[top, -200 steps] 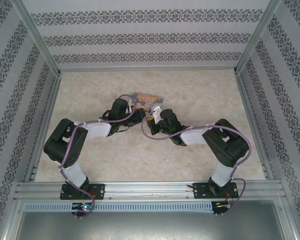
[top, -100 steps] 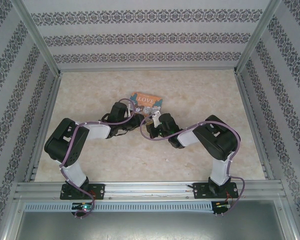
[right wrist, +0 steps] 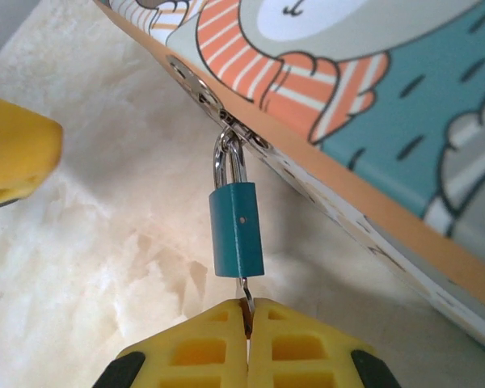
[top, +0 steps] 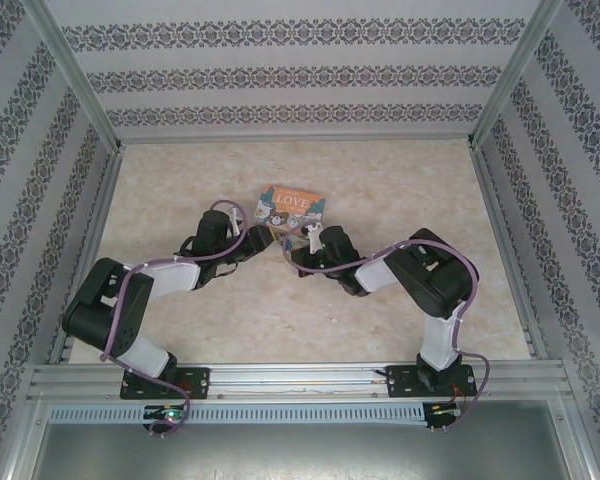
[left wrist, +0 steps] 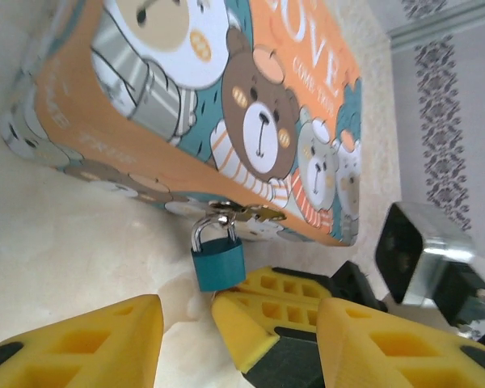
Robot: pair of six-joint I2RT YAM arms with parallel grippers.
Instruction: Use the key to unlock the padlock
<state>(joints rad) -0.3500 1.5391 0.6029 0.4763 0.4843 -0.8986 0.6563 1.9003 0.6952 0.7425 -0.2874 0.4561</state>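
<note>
- My right claw [right wrist: 248, 309] is pressed together on the key [right wrist: 246, 293]. The key shows as a thin silvery sliver between the ribbed yellow pads, and its upper end goes into the underside of the padlock [right wrist: 237, 230].
- In my right wrist view the padlock is at 12 o'clock from those fingertips. It has a small, smooth, teal-blue rectangular body with one tiny dot on its face, and a slim, polished U-shaped shackle on top.
- The shackle passes through shiny metal hasp loops [right wrist: 226, 121] on the long side wall of the box [left wrist: 250, 97].
- The box is a flat rectangle with rounded corners and a glossy printed skin. Its lid shows cartoon bears in striped scarves on orange and teal, and pale round figures run along the orange side band.
- My left claw [top: 246, 233] stands apart. Its blocky yellow fingers [left wrist: 89, 343], with open honeycomb pockets, flare toward 7 and 5 o'clock in the left wrist view and touch neither the padlock nor the box.
- From above, the box lies at 12 o'clock from my bases. My left claw is at its 8 o'clock corner and my right claw at its 5 o'clock edge.
- The surface [right wrist: 89, 242] is cream with a faint, matte marbled pattern.
</note>
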